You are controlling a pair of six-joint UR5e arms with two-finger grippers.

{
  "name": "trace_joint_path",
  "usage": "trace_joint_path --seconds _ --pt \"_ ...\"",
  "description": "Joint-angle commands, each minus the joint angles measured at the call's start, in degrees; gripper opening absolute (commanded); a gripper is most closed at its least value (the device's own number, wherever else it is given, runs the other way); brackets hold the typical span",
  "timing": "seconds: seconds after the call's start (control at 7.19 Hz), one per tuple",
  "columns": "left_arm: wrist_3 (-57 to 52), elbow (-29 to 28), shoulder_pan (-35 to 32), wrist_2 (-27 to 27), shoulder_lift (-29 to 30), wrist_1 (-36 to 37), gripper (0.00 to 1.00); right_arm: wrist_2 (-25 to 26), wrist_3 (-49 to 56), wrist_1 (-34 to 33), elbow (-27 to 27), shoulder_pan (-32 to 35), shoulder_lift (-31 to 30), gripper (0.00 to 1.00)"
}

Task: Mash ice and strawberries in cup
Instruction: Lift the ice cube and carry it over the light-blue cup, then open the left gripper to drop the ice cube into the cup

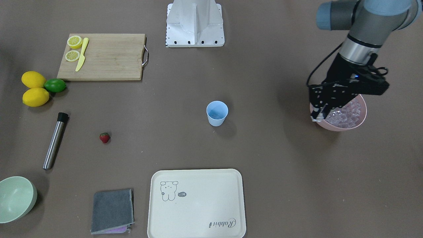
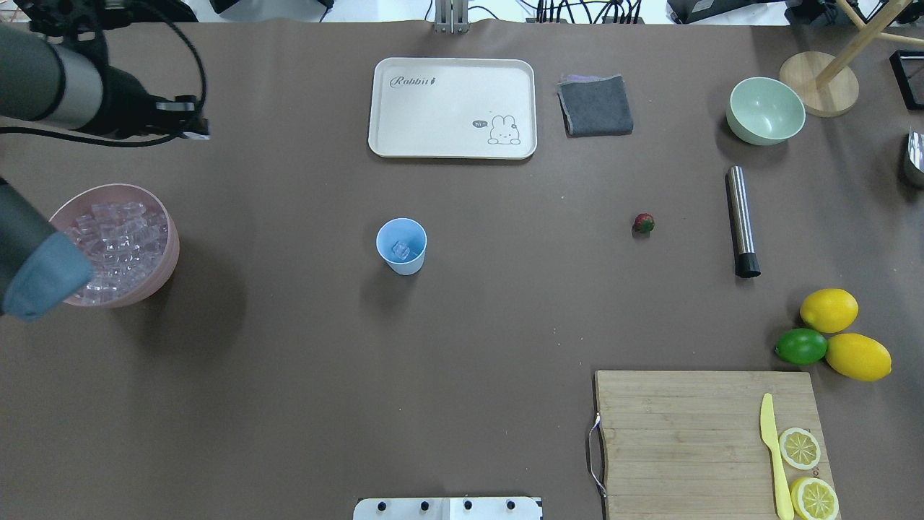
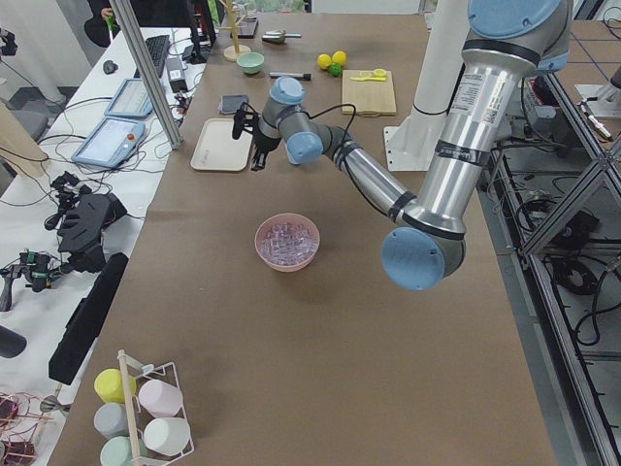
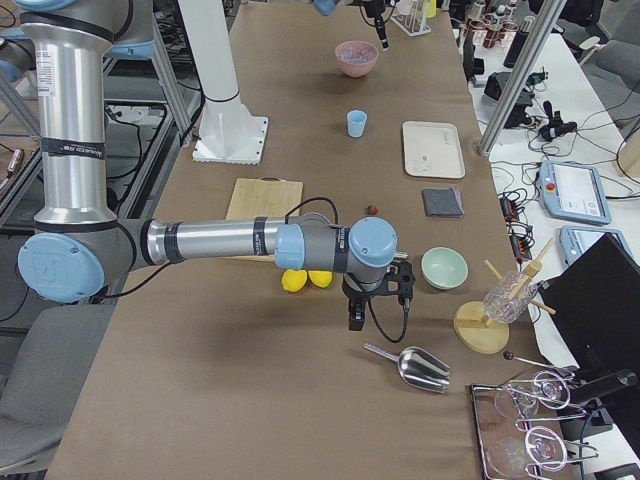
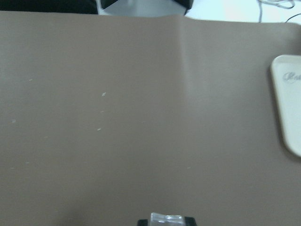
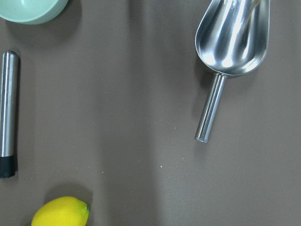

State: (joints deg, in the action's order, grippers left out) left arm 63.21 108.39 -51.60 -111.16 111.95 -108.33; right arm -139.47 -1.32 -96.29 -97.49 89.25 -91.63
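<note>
L fingers (image 1: 317,116) clamp 1 ice cube (image 5: 167,219) high, clear of bowl (image 1: 362,114), prob. bound for cup (image 1: 217,113); R fingers (image 4: 352,322): open.

The tabletop (image 1: 264,158) has a matt brown cover. The cutting board (image 1: 109,58) is pale wood with visible grain. The muddler (image 1: 54,142) is brushed steel with a black, maybe rubber, end. The scoop (image 6: 233,35) is mirror-bright metal. The cup (image 1: 217,114) looks like smooth plastic, the ice (image 2: 115,238) is clear and glassy, and the cloth (image 1: 112,210) is grey and rough.
</note>
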Motion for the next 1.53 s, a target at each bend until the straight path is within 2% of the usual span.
trace_joint_path --seconds 0.0,0.28,0.42,0.97,1.11,1.25,1.39 --pt "7.44 -2.92 9.71 5.2 8.88 -0.12 0.0 -0.01 0.0 -0.12 0.37 -0.21 0.31 1.0" --pt "7.8 -9.58 17.81 10.59 11.62 -0.65 0.0 -0.01 0.0 -0.12 0.46 -0.21 0.22 1.0" --pt "8.07 -9.6 21.33 14.97 11.72 -0.83 0.0 0.34 0.0 -0.12 0.64 -0.21 0.22 1.0" --pt "11.74 -9.43 23.39 15.36 12.51 -0.74 0.02 0.43 0.0 -0.12 0.9 -0.21 0.31 1.0" --pt "11.5 -9.51 23.04 15.45 12.42 -0.57 0.87 0.52 0.0 -0.12 0.9 -0.21 0.22 1.0" --pt "11.59 -9.43 22.86 15.45 12.51 -0.56 0.97 0.6 0.0 -0.21 0.9 -0.21 0.22 1.0" --pt "11.5 -9.43 21.81 15.36 12.51 -0.48 0.97 0.52 -0.09 -0.12 0.47 -0.21 0.31 1.0"
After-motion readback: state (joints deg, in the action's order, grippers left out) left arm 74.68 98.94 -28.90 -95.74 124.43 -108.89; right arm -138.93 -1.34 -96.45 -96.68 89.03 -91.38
